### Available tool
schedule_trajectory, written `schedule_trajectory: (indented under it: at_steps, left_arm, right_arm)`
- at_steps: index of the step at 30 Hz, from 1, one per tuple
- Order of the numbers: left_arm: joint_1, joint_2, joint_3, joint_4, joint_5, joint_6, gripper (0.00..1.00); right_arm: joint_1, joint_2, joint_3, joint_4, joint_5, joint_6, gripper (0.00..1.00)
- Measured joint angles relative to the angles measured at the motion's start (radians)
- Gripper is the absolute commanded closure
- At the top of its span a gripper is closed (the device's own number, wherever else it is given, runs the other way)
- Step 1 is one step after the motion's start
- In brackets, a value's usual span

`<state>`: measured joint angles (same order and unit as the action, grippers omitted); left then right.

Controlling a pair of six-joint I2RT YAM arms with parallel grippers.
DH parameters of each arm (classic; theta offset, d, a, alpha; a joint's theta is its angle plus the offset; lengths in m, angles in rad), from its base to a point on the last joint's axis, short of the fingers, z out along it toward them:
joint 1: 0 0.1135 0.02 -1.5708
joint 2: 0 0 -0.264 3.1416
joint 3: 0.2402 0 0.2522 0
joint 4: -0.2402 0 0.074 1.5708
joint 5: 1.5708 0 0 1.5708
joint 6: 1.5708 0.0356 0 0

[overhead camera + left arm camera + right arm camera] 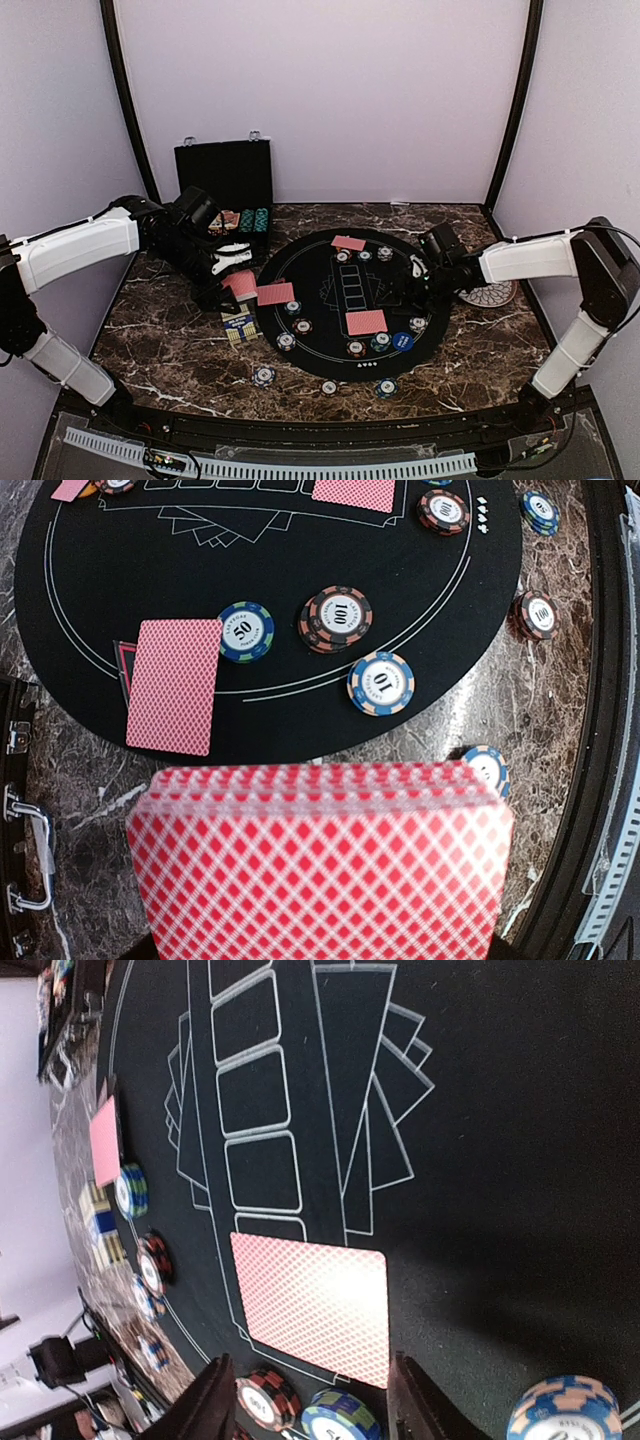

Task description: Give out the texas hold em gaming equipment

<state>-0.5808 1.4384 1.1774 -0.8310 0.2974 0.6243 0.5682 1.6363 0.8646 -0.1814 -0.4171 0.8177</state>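
Observation:
My left gripper [228, 283] is shut on a deck of red-backed cards [320, 865] at the left rim of the round black mat [330, 275]. The deck hides its fingers in the left wrist view. Single red-backed cards lie on the mat at the far side [348, 243], the left [275, 293] and the near middle [366, 322]. My right gripper [412, 283] hangs open over the mat's right half. Its fingers [215, 1400] stand either side of the near-middle card [315, 1305], with nothing between them. Striped chips [337, 617] ring the mat. A blue marker disc [402, 341] lies near right.
An open black case [224, 185] with chips stands at the back left. A round white patterned plate [492, 294] lies right of the mat, under the right arm. A small card box [240, 325] sits by the mat's left rim. Loose chips [263, 376] lie on the marble near the front.

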Motion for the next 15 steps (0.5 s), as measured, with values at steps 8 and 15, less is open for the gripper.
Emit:
schedule_trajectory:
  at_steps: [8, 15]
  left_arm:
    - [0.0, 0.0, 0.0, -0.002, 0.0, -0.001, 1.0]
    - [0.0, 0.0, 0.0, -0.002, 0.006, -0.008, 1.0]
  right_arm:
    - [0.053, -0.066, 0.076, 0.009, 0.04, 0.029, 0.3]
    - [0.215, -0.008, 0.185, 0.172, -0.034, 0.126, 0.21]
